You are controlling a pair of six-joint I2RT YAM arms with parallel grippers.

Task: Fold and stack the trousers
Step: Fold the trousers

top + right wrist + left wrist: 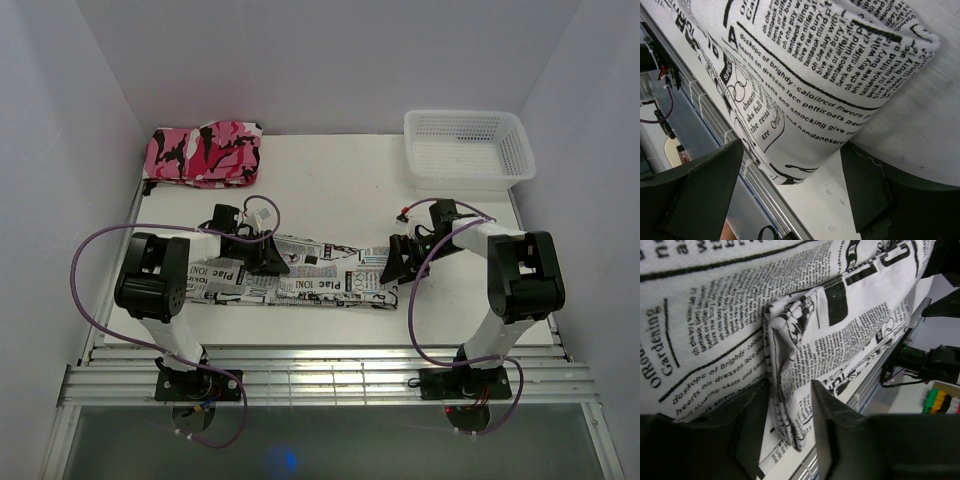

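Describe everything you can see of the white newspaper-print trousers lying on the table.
The white cloth trousers printed with black newspaper text lie folded into a long flat band across the near part of the white table, running left to right. The fabric looks woven. The left claw straddles a raised fold in the band's left part; the open right claw brackets the rounded, doubled-over right end.

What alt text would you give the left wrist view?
Close up, a bunched ridge of the newspaper-print trousers sits between the closing jaws of the left tool. Printed cloth fills most of the frame.
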